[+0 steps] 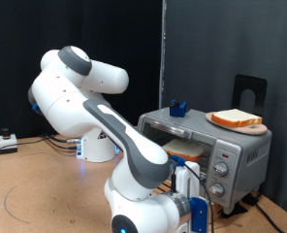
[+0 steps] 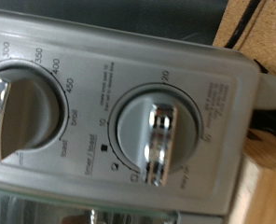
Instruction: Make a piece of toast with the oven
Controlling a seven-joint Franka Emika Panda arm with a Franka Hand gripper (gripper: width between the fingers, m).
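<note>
Wrist view: oven (image 2: 129,84) knob (image 2: 157,140) blurred, claw unseen.

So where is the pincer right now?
In the exterior view's lower right, the pincer sits at the oven's knob panel; the wrist view faces a timer knob close up.

oven (image 1: 207,146) – matt silver-grey metal | knob (image 2: 158,140) – glossy chrome grip | table (image 1: 37,194) – rough brown board

The hand (image 1: 190,184) half hides the oven (image 1: 242,155) front; the knob (image 2: 9,117) is cut off, its lettering blurred.
</note>
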